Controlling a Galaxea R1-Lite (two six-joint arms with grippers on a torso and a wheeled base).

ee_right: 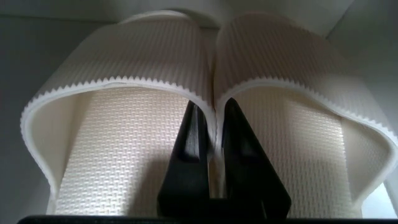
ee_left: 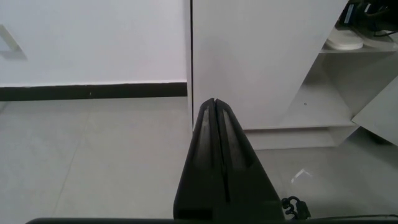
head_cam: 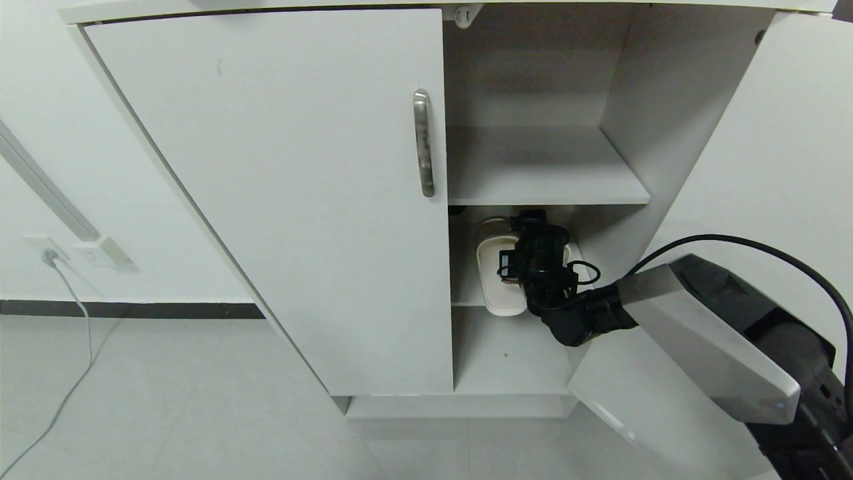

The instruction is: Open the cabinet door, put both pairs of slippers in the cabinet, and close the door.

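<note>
Two slippers [ee_right: 118, 162] clamped at adjoining edges by right gripper [ee_right: 212, 112], per wrist view; left gripper [ee_left: 214, 106] together.

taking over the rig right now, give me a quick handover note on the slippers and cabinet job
Right gripper: shut on the pair of cream slippers, pinching their touching inner edges, inside the cabinet.
Left gripper: shut, holding nothing, low over the floor in front of the cabinet.
Things: the slippers sit on the lower shelf; right door open, left door shut.
Done: door opened, one pair on the shelf.
Left: release and withdraw, stow the other pair, close the right door.
</note>
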